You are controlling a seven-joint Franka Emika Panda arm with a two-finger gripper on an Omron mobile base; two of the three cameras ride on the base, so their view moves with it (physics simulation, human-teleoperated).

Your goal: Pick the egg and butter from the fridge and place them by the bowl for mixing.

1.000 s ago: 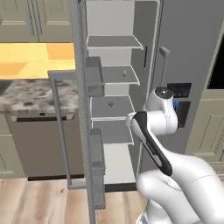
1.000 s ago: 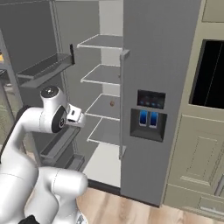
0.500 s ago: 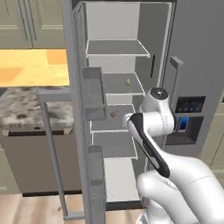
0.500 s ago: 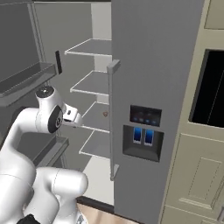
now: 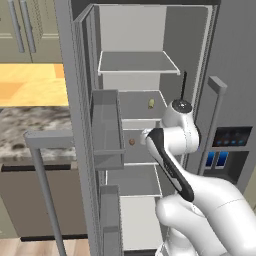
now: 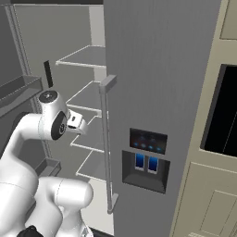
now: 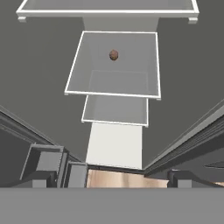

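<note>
Fridge (image 5: 150,75) open. Egg (image 7: 113,55) alone on middle shelf (image 7: 131,83), at 12 o'clock ahead of jaws, well apart. Butter (image 5: 151,103) 1 shelf higher. Jaws fully open, holding nothing.

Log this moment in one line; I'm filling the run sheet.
phase: approach | fridge: open | egg: on shelf, untouched | butter: shelf above | tool: open, empty

Olive-green upper cabinets (image 5: 22,27) hang above a warm orange wall (image 5: 30,85) and a speckled granite counter (image 5: 30,130), with a dark dishwasher front (image 5: 45,200) below. Cream cabinetry (image 6: 208,199) frames a black built-in oven (image 6: 224,115), over a light wood floor (image 7: 113,179).
</note>
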